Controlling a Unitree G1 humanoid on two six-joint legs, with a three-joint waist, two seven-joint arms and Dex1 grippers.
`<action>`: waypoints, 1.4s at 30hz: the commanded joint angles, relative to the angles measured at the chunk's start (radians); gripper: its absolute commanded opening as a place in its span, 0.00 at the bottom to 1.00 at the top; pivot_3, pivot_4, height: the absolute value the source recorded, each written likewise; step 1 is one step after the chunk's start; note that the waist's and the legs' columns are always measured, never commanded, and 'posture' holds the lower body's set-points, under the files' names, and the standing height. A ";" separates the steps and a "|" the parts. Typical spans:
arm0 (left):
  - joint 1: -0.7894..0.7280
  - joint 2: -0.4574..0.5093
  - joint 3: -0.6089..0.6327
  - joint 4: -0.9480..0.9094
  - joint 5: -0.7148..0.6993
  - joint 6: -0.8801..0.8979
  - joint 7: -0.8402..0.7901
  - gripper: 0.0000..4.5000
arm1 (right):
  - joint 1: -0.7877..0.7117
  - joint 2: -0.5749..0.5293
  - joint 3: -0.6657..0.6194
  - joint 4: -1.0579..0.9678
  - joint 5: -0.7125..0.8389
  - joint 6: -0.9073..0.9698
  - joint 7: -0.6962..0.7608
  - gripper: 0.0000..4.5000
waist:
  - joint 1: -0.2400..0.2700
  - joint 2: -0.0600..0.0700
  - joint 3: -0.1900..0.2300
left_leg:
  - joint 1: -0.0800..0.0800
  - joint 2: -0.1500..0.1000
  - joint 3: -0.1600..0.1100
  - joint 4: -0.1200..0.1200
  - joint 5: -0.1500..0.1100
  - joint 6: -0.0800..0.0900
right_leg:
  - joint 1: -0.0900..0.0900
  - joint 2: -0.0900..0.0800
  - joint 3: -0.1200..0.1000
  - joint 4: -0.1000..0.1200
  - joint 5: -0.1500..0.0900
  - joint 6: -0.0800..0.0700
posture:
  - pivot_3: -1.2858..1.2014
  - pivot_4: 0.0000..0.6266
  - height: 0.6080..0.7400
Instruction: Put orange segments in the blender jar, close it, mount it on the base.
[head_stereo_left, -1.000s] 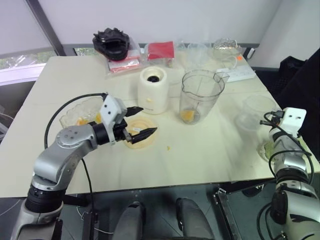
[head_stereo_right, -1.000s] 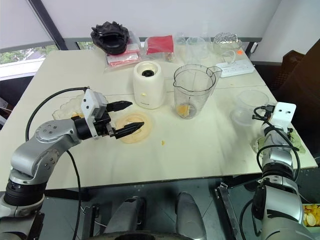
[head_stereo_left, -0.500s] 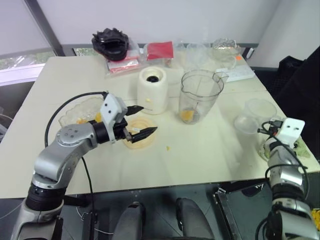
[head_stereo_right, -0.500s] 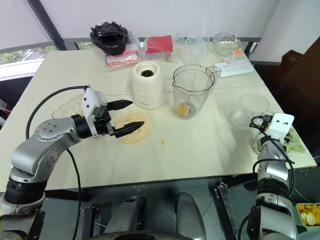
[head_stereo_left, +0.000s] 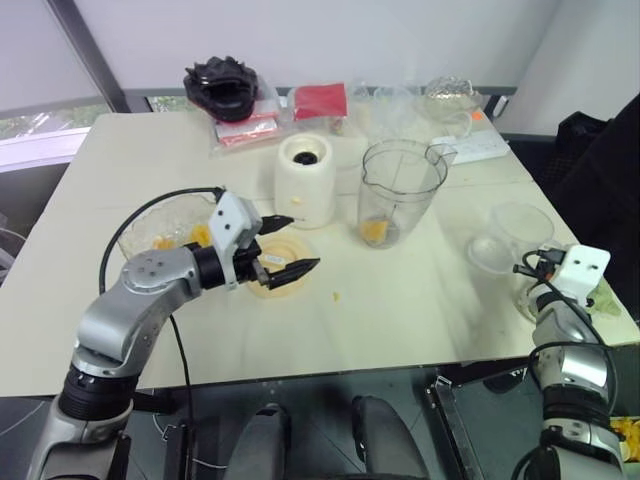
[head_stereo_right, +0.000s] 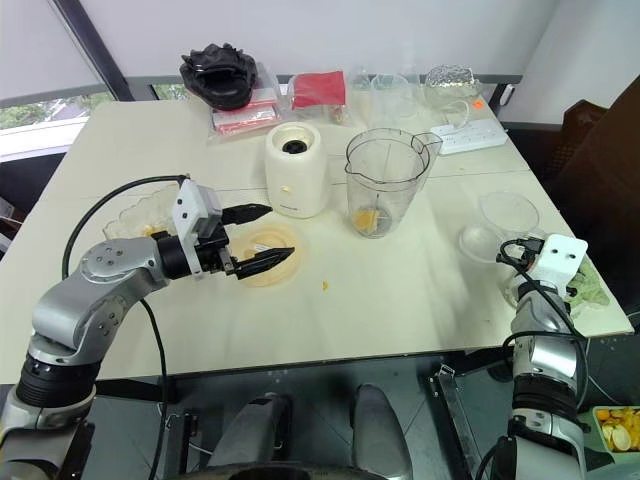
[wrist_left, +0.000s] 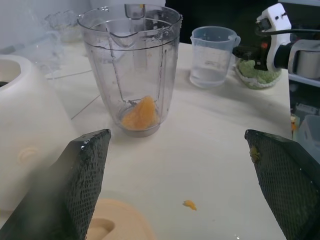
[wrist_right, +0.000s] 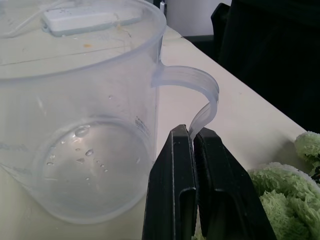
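Observation:
The clear blender jar (head_stereo_left: 400, 190) stands open at mid table with one orange segment (wrist_left: 141, 112) at its bottom. The white base (head_stereo_left: 307, 180) stands to its left. My left gripper (head_stereo_left: 292, 244) hovers open and empty high above the peach lid (head_stereo_left: 275, 280), which lies flat in front of the base. A glass bowl (head_stereo_left: 160, 232) holding orange segments sits behind my left arm. My right gripper (wrist_right: 192, 145) is shut on the handle of a clear measuring cup (head_stereo_left: 505, 235) at the table's right edge.
A small orange scrap (head_stereo_left: 336, 296) lies right of the lid. A green cloth (wrist_right: 285, 200) sits beside my right gripper. Along the far edge are a black object (head_stereo_left: 222, 85), red packets (head_stereo_left: 320, 100), clear glassware (head_stereo_left: 450, 95) and a white power strip (head_stereo_left: 475, 148).
My right wrist has sunk lower and nearer the table's front right edge, still on the cup's handle. The left gripper has edged slightly right over the lid.

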 joint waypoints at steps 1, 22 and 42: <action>-0.012 0.004 0.014 -0.012 0.004 -0.029 -0.002 1.00 | -0.003 0.012 -0.016 -0.041 0.001 -0.008 -0.018 0.01 | 0.000 0.000 0.000 | 0.000 0.000 0.000 0.000 0.000 0.000 | 0.000 0.000 0.000 0.000 0.000 0.000 | 0.52 0.24 1.00; -0.018 0.003 -0.002 0.000 0.019 -0.048 -0.019 1.00 | -0.056 0.129 -0.001 -0.262 0.014 0.026 -0.133 0.01 | 0.000 0.001 0.001 | 0.000 0.000 0.000 0.000 0.000 0.000 | 0.000 0.000 0.000 0.000 0.000 0.000 | 0.52 0.24 1.00; -0.003 -0.025 -0.012 0.021 0.038 -0.073 -0.019 1.00 | -0.419 -0.143 0.037 -0.324 0.042 0.337 -0.017 0.01 | 0.002 0.005 0.003 | -0.003 0.000 -0.001 -0.001 0.000 0.000 | -0.002 0.000 -0.001 -0.002 0.002 0.003 | 0.52 0.24 1.00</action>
